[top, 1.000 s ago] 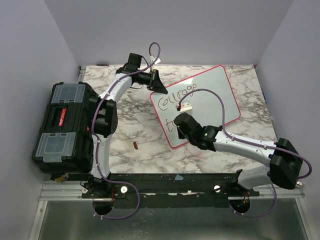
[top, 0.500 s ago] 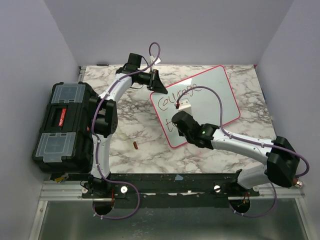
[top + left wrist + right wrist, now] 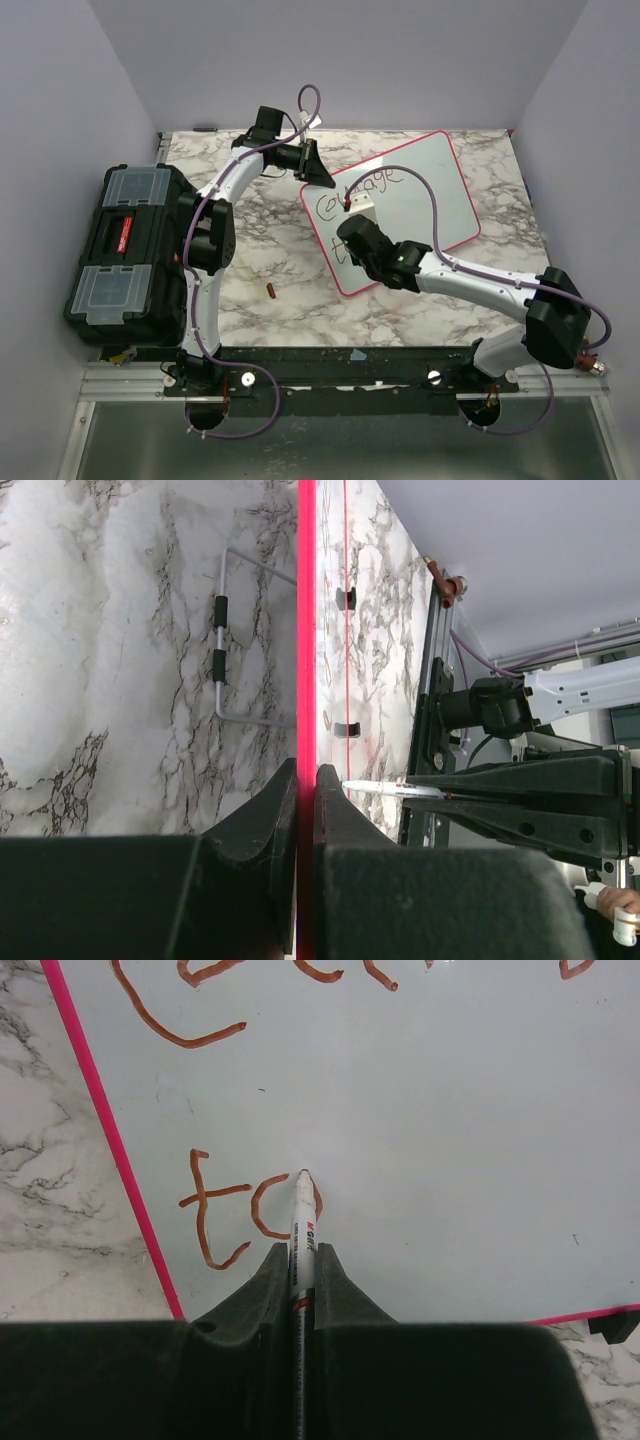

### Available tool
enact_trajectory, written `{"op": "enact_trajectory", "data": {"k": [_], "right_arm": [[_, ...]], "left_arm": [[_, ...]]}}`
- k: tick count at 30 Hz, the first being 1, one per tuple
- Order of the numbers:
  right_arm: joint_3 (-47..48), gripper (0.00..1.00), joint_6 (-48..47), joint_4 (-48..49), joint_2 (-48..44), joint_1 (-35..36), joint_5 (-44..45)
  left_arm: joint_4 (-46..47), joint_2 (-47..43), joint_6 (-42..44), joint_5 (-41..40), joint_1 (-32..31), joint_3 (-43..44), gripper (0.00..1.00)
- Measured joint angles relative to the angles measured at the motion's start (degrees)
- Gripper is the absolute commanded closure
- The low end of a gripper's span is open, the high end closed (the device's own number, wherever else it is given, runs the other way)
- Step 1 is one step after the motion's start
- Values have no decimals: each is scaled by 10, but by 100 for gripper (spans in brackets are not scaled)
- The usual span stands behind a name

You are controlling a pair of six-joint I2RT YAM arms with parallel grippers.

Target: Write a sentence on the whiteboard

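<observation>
The whiteboard (image 3: 430, 195), white with a pink-red rim, lies slanted on the marble table. My left gripper (image 3: 322, 178) is shut on its rim at the upper-left corner; in the left wrist view the rim (image 3: 307, 630) runs edge-on between the fingers of that gripper (image 3: 307, 770). My right gripper (image 3: 302, 1248) is shut on a white marker (image 3: 302, 1215) whose tip touches the board (image 3: 450, 1160). The sentence reads "Courage" (image 3: 355, 190) on the first line. Below it stands "t" and a nearly closed "o" (image 3: 225, 1210), with the tip on the "o".
A black toolbox (image 3: 130, 255) sits at the table's left edge. A small red-brown piece (image 3: 271, 291) lies on the marble (image 3: 270, 240) in front of the left arm. A wire stand (image 3: 222, 650) shows beside the board's rim.
My right gripper has slid away and slightly up along the board with the marker. The left gripper and the board have stayed put.
</observation>
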Motion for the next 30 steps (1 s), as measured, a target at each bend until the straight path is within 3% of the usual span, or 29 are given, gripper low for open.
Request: {"op": "enact_trajectory", "data": {"k": [20, 30], "right_arm": [[0, 99, -5, 9, -4, 0, -33], [47, 99, -1, -29, -63, -3, -93]], "left_arm": [[0, 0, 0, 0, 0, 0, 100], [-1, 0, 0, 0, 0, 0, 100]]}}
